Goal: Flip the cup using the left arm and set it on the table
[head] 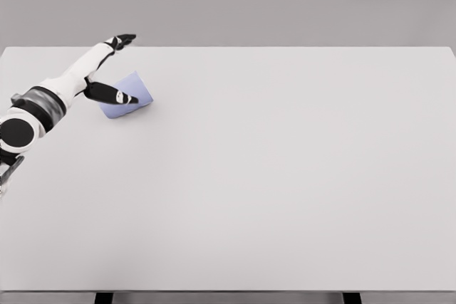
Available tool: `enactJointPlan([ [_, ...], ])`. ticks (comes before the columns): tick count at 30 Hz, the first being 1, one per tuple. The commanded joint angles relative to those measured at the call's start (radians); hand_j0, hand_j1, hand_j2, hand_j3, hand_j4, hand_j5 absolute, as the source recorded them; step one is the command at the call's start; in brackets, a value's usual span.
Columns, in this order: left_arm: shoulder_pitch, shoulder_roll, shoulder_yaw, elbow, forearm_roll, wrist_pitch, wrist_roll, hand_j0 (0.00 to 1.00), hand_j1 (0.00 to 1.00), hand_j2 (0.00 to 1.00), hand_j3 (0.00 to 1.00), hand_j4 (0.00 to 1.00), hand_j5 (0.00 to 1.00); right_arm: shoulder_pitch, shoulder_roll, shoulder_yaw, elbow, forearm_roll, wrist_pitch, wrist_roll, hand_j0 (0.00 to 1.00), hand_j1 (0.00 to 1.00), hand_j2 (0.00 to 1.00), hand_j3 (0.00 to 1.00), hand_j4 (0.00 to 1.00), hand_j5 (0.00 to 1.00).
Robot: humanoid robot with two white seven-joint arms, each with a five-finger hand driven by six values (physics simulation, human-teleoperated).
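1. Left hand (107, 69) in from lower left, reaching over far-left part of table (285, 176).
2. Thumb (114, 95) laid across pale blue cup (132, 94), other fingers (122, 39) stretched past far edge; spread, not closed around it.
3. Cup tipped on its side on the tabletop, touching thumb, near far-left corner.
4. Right arm out of frame.

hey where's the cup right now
In the head view the blue cup is on the white table, far left near the back edge, tilted, right against the left hand.
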Motion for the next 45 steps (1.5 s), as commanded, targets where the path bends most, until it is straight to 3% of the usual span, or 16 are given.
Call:
enactJointPlan([
  [1, 0.000, -0.014, -0.001, -0.001, 0.000, 0.052, 0.045, 1.00, 1.00, 1.00, 1.00, 1.00, 1.00, 0.000, 0.000, 0.000, 0.000, 0.000, 0.000, 0.000, 1.00, 1.00, 1.00, 1.00, 1.00, 1.00],
  [14, -0.031, -0.031, -0.088, 0.016, -0.002, 0.126, 0.099, 1.00, 1.00, 1.00, 1.00, 1.00, 1.00, 0.000, 0.000, 0.000, 0.000, 0.000, 0.000, 0.000, 1.00, 1.00, 1.00, 1.00, 1.00, 1.00],
  [17, -0.043, -0.044, -0.112, 0.036, -0.002, 0.126, 0.134, 1.00, 1.00, 1.00, 1.00, 1.00, 1.00, 0.000, 0.000, 0.000, 0.000, 0.000, 0.000, 0.000, 1.00, 1.00, 1.00, 1.00, 1.00, 1.00],
  [26, -0.095, -0.085, -0.194, 0.142, 0.001, 0.126, 0.136, 1.00, 1.00, 1.00, 1.00, 1.00, 1.00, 0.000, 0.000, 0.000, 0.000, 0.000, 0.000, 0.000, 1.00, 1.00, 1.00, 1.00, 1.00, 1.00],
  [45, -0.130, -0.079, -0.214, 0.192, 0.026, 0.126, 0.139, 1.00, 1.00, 1.00, 1.00, 1.00, 1.00, 0.000, 0.000, 0.000, 0.000, 0.000, 0.000, 0.000, 1.00, 1.00, 1.00, 1.00, 1.00, 1.00],
])
